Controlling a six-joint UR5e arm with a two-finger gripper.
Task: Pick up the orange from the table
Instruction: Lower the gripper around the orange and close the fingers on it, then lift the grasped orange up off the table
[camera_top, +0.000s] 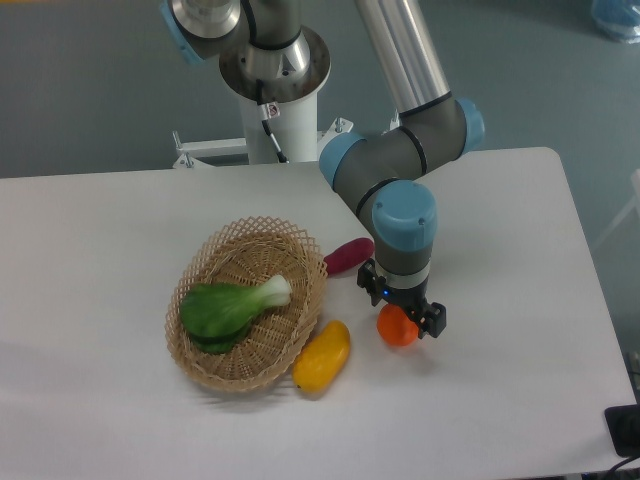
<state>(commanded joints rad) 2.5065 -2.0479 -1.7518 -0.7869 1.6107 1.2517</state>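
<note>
Seen from the fixed camera, a black two-finger gripper (404, 314) on a grey arm with light-blue joint caps (404, 215) is lowered over the small round bright orange fruit (397, 328), which rests on the large white matte table with rounded corners (520, 250), right of centre; the fingers are spread apart to either side of the fruit's upper half, and contact with its skin cannot be made out; one dark fingertip (435, 321) is seen at the fruit's right edge, the other is partly hidden behind the wrist; a small blue light is lit on the gripper body; just left of the orange, an elongated yellow-orange mango-like fruit (322, 355) lies tilted, its lower end touching the rim of a round woven wicker basket (245, 250); inside the basket a green leafy vegetable with a pale stalk (230, 307) is laid; a purple oblong vegetable (348, 255) sits beside the basket's upper right rim, just behind the gripper; the arm's white pedestal base (280, 110) is mounted beyond the table's far edge.
</note>
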